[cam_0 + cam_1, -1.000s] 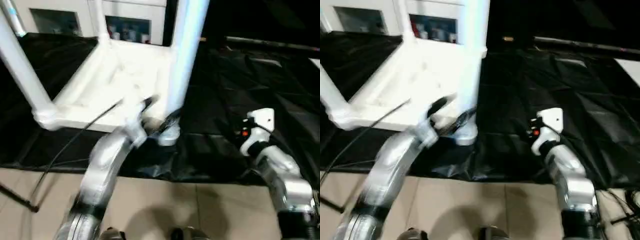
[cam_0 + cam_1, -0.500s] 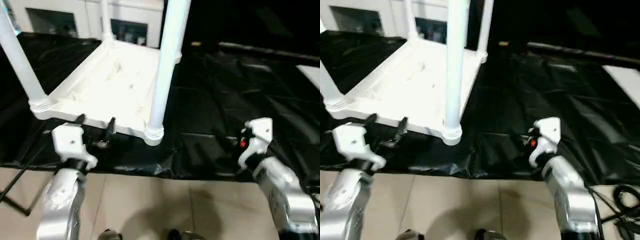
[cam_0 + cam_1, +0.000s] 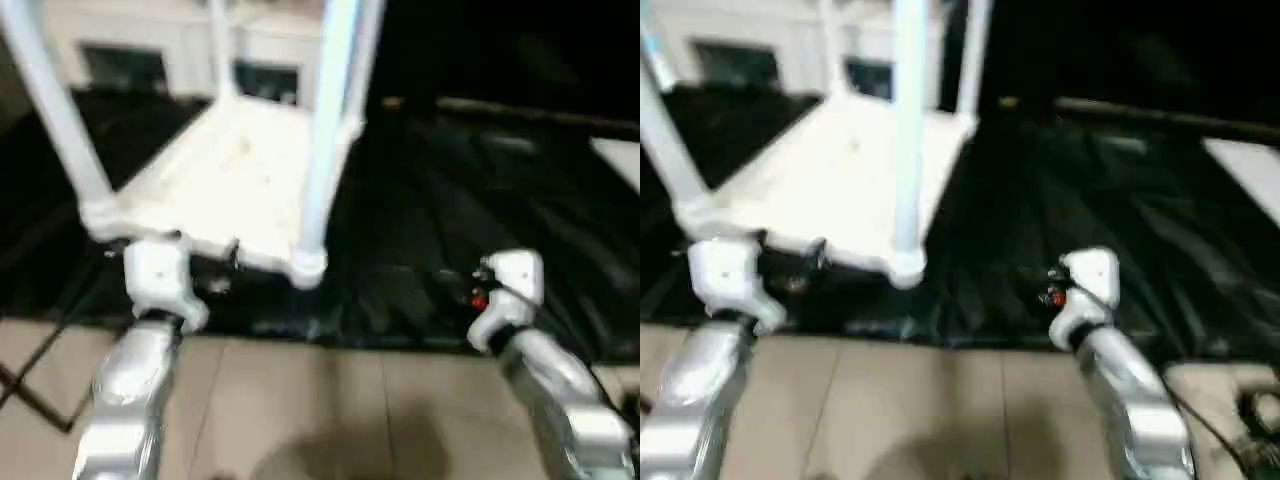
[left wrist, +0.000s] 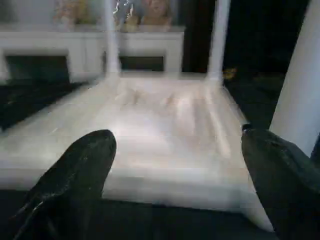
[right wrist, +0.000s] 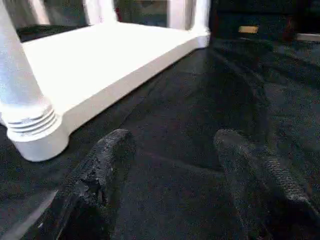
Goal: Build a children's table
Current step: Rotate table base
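- Children's table [image 3: 235, 175] lies upside down on the black sheet [image 3: 480, 200], underside up, on the robot's left side of the scene; all four white tube legs stand up from the corner sockets
- black sheet covers the floor under and to the right of the table; its crumpled near edge ends on the beige tiled floor [image 3: 330, 400]
- white cabinet [image 3: 180, 50] with dark openings stands behind the table, blurred
- near-right leg [image 3: 325, 130] rises from the ribbed socket collar [image 5: 30, 122] at the corner closest to the robot's middle; near-left leg [image 3: 60, 120] stands at the near-left corner; the two far legs [image 4: 112, 37] are at the far edge
- left arm [image 3: 125, 390]: silver forearm with white wrist block, just in front of the table's near rim, between the two near legs
- right arm [image 3: 555, 390]: silver forearm, well apart from the table, over the sheet's near edge
- left gripper [image 4: 180, 165]: fingers [image 4: 75, 175] spread wide, nothing between them, pointed at the near rim of the tabletop; contact not evident
- right gripper [image 5: 172, 170]: fingers [image 5: 100, 170] apart, nothing held, hovering low over bare black sheet, with the near-right socket off to its side
- thin black cable [image 3: 40, 350] runs across the floor by the left arm
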You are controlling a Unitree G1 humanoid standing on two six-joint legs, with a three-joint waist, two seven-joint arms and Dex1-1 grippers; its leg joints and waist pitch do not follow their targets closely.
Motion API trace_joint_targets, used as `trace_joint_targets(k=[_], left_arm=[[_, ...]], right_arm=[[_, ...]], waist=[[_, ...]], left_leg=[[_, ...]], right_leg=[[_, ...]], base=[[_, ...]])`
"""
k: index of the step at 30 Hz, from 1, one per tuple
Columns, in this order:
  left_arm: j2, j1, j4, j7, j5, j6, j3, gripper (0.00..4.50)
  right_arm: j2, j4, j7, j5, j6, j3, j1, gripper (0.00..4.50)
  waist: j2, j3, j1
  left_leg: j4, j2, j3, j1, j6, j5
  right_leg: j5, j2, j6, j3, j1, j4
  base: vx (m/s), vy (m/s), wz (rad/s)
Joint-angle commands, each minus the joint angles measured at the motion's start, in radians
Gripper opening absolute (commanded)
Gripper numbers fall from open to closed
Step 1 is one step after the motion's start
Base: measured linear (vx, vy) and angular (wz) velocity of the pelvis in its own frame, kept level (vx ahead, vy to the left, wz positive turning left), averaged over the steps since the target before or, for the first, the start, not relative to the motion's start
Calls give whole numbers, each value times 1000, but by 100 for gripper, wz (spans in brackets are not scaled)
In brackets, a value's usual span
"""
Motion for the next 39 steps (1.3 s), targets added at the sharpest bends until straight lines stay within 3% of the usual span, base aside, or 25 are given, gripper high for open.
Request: trace_joint_targets(k=[1,3,4,5,6,7,8,10,11,12,13,14,16,19,20,22,23,25,26,27,28,29,31,35,39], left_arm=[[6,-24,5,16,5,8,2,447],[6,-26,7,21,4,8,6,447],[7,-27,7,27,4,11,11,447],[7,-25,5,28,1,10,14,447],[7,-21,2,27,-3,10,16,447],[9,-17,1,28,-4,9,17,447],[9,-15,1,30,-3,8,16,447],[2,-9,0,36,0,2,23,447],[1,-8,-1,36,-1,2,23,447],[1,-8,-1,36,-1,2,23,447],[2,-4,-2,38,-4,3,23,447],[4,0,-2,39,-5,2,23,447],[6,4,-3,41,-3,2,25,447],[13,6,-2,37,-4,2,35,447],[15,6,-2,35,-6,2,38,447],[21,1,2,33,-9,3,42,447],[25,-1,4,31,-10,4,42,447],[39,-3,11,23,-12,-1,42,447],[42,-3,12,21,-13,-3,42,447],[48,-4,13,13,-17,0,44,447],[53,-6,16,8,-21,1,48,447],[58,-9,20,-1,-27,1,54,447],[62,-11,24,-8,-30,1,56,447],[100,-14,31,-78,-68,6,61,447],[198,-6,50,-281,-166,20,61,447]], right_arm=[[-2,-14,1,-4,11,13,-7,299],[-7,-15,8,-5,13,20,-8,299],[-13,-15,16,-8,15,28,-8,299],[-16,-12,19,-9,13,30,-9,299],[-18,-8,20,-11,10,31,-11,299],[-17,-3,19,-12,9,29,-15,299],[-18,2,20,-12,9,26,-18,299],[-20,16,20,-13,8,29,-34,299],[-21,17,21,-13,8,30,-36,299],[-21,17,21,-13,8,30,-36,299],[-20,16,21,-11,10,32,-37,299],[-21,16,22,-9,12,35,-36,299],[-23,17,23,-8,12,39,-36,299],[-22,21,22,-6,9,47,-33,299],[-22,23,22,-6,8,49,-32,299],[-20,29,22,-9,5,50,-34,299],[-19,31,22,-9,4,50,-35,299],[-17,33,21,-10,4,49,-37,299],[-17,34,21,-11,3,49,-37,299],[-15,37,18,-10,2,48,-38,299],[-13,40,16,-9,-1,47,-38,299],[-10,44,13,-9,-6,47,-39,299],[-9,47,11,-9,-10,48,-40,299],[3,58,16,6,-28,49,-45,299],[-12,84,63,17,-41,52,-63,299]], waist=[[-23,-19,47],[2,-36,58],[40,-63,61],[65,-70,48],[71,-86,-14],[52,-110,-37],[48,-102,-49],[28,-89,-67],[-1,-77,-83],[-1,-77,-83],[-40,-63,-47],[-55,-79,-52],[-43,-67,-53],[14,-48,-74],[58,-42,-105],[68,-69,-132],[61,-75,-145],[47,-80,-152],[12,-91,-149],[-8,-92,-143],[-24,-90,-112],[-29,-104,-106],[-14,-98,-112],[34,-71,-114],[32,-48,-109]], left_leg=[[34,-48,-54,-75,82,-46],[-33,-55,-63,-60,87,16],[-108,-35,-65,-21,93,79],[-150,-3,-83,30,95,94],[-206,99,-199,124,221,-11],[-179,160,-256,207,425,58],[-178,121,-225,155,510,192],[-200,53,-144,96,514,244],[-196,-15,-83,59,448,167],[-196,-15,-83,59,448,167],[-68,-113,-39,-5,254,-115],[13,-95,-76,-51,144,-71],[19,-70,-99,-82,55,17],[-138,-28,-78,-48,65,101],[-209,16,-119,-14,72,-139],[-228,72,-193,87,125,-254],[-220,83,-222,111,308,-135],[-186,67,-200,111,462,171],[-136,12,-152,77,449,372],[-107,-38,-112,24,387,375],[-66,-98,-91,-60,284,276],[-85,-69,-107,-79,174,267],[-124,-69,-95,-66,86,370],[-162,-5,-97,-24,56,122],[-182,6,-74,-13,24,-192]], right_leg=[[-729,-140,-29,210,54,-295],[-342,-78,-133,188,83,-274],[-66,-14,-114,141,81,-248],[21,3,-75,95,45,-225],[22,20,-42,21,-50,-100],[-25,-17,51,6,-152,-11],[42,-25,112,-3,-179,20],[195,-15,96,-12,-198,3],[325,-27,25,7,-160,-113],[325,-27,25,7,-160,-113],[-245,-149,20,143,-50,-289],[-444,-203,-140,194,20,-291],[-281,-187,-269,168,32,-276],[-251,-82,-277,35,0,-286],[-218,-4,-192,-23,-33,-221],[-34,5,-141,-31,-97,-115],[81,-10,-24,-33,-143,-62],[177,-34,24,-15,-190,-59],[332,-71,-3,29,-178,-140],[433,-98,-13,54,-131,-175],[542,-155,-53,131,-45,-201],[778,-165,-114,126,-8,-169],[1054,-74,-144,72,-24,-145],[407,-61,-270,48,-62,-179],[-18,-74,-246,60,-78,-214]], base=[[196,-76,3],[144,-47,40],[133,-37,48],[126,23,36],[177,8,9],[177,8,9],[199,-24,-7],[149,-15,-12],[142,-40,-5],[134,-73,1],[134,-73,1],[157,-87,4],[175,-69,1],[148,-12,7],[145,68,0],[187,71,9],[192,41,9],[148,28,0],[132,-14,-2],[86,-49,2],[86,-49,2],[71,-53,4],[64,-58,-2],[0,0,0],[-59,2,8]])
